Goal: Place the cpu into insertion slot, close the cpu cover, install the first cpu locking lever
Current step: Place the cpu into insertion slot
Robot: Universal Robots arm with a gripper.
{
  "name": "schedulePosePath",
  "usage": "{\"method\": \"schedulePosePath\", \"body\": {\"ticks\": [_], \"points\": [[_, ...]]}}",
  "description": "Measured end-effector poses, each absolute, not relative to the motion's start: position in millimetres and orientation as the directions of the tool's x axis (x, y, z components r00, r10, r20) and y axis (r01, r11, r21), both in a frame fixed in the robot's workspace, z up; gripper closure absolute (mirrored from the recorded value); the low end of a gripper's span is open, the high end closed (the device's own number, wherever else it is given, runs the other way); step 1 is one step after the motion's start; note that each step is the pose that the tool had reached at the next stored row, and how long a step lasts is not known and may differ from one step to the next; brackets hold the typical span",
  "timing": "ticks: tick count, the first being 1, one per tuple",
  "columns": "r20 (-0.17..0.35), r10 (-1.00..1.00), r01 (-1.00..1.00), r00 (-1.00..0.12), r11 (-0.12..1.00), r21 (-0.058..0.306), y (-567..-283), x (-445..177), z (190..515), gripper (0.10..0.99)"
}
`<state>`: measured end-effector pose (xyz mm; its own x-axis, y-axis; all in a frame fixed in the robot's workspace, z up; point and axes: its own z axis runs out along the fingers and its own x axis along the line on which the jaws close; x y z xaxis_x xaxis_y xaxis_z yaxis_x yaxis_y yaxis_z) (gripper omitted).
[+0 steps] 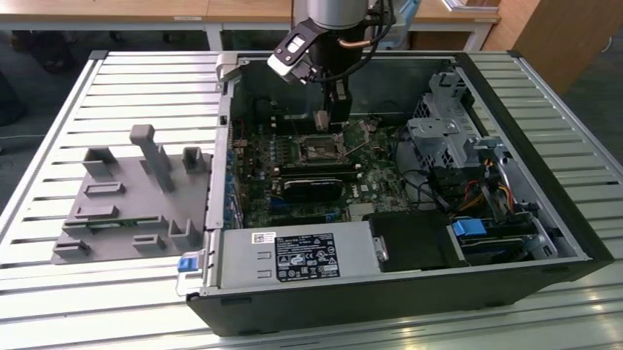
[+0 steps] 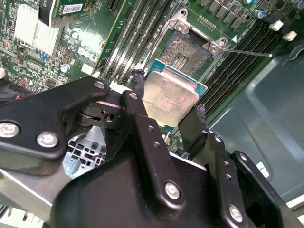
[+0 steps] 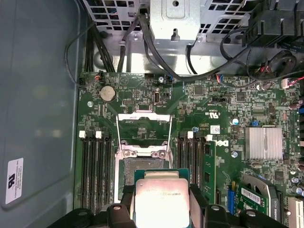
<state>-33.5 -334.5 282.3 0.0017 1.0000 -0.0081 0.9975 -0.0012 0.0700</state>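
Silver-tan metal caps the cpu (image 2: 172, 95), light, stiff and likely fragile underneath, clamped by opposite edges in the gripper (image 2: 168, 100) just above the insertion slot (image 2: 186, 56).

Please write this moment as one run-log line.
gripper: shut on cpu | cpu: near insertion slot, not seated | cpu cover: open

This looks like a robotics lab or assembly workshop. A robot arm (image 1: 336, 11) reaches into an opened computer case (image 1: 389, 306) lying on a surface (image 1: 146, 80) of slatted aluminium profiles, its motherboard (image 3: 223, 109) bare beneath the jaws. A grey moulded fixture (image 1: 107, 211) sits well aside of the jaws, and plain work tables (image 1: 117, 9) stand beyond them.
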Motion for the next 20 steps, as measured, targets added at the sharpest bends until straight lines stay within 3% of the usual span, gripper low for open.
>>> {"method": "schedulePosePath", "body": {"ticks": [20], "points": [[-0.009, 1.000, 0.997, 0.001, -0.001, 0.083, -328, -33, 257, 0.545]]}}
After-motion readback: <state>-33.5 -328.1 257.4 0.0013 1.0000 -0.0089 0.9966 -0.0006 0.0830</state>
